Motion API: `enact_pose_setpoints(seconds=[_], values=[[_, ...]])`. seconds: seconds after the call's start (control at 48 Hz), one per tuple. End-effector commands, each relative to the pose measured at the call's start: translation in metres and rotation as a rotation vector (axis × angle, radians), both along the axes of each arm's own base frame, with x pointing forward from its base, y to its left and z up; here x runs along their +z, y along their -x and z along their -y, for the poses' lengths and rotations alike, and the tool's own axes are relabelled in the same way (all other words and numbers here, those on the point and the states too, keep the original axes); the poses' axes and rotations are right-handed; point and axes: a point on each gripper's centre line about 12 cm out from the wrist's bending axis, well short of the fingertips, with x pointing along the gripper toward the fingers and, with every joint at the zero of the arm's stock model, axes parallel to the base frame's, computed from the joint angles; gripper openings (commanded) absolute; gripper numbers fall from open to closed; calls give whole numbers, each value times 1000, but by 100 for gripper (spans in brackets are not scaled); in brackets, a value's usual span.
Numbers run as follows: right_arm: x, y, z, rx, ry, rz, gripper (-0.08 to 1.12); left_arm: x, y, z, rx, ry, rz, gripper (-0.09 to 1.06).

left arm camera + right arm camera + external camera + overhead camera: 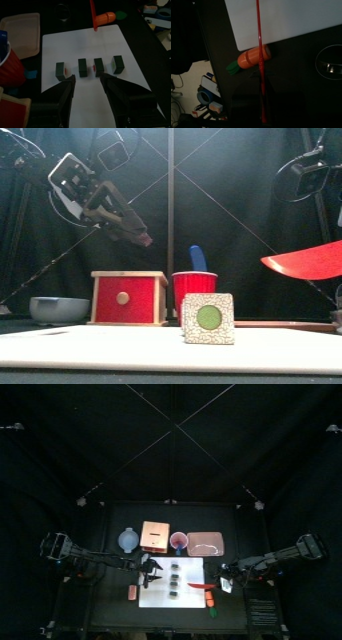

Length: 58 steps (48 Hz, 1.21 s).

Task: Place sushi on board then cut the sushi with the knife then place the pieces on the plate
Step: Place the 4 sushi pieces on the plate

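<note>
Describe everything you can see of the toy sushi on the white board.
The sushi is split into four dark green blocks. They stand upright in a short row, with gaps between them, on the white board. Seen from the front, the front piece shows a white speckled face with a green oval centre. It looks like hard plastic. Only the board touches the blocks. The open left tool hovers near the row, and the red knife is held clear.
</note>
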Motion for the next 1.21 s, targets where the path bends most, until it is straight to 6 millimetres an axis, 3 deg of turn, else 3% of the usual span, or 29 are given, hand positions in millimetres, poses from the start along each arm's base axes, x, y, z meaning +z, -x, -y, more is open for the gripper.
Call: enact_pose_setpoints(seconds=[0.021, 0.167, 0.396, 0.542, 0.688, 0.979, 1.208], values=[[-1, 2, 3, -18, -7, -7, 34, 9, -2, -3, 11, 7, 33, 81], [-10, 8, 9, -43, -5, -50, 39, 7, -1, -4, 14, 7, 27, 81], [-20, 15, 19, -80, -5, -116, 59, 4, 0, -9, 38, 18, 17, 81], [-15, 14, 19, -79, -9, -115, 69, 2, 1, -10, 40, 16, 10, 81], [2, 9, 18, -64, -11, -91, 71, -3, 8, -18, 65, 20, -4, 81], [40, -41, 48, -105, 198, 256, 73, -9, 14, -30, 107, 29, -12, 80], [35, -76, 67, -105, 331, 392, 81, -23, 26, -40, 156, 47, -55, 80]])
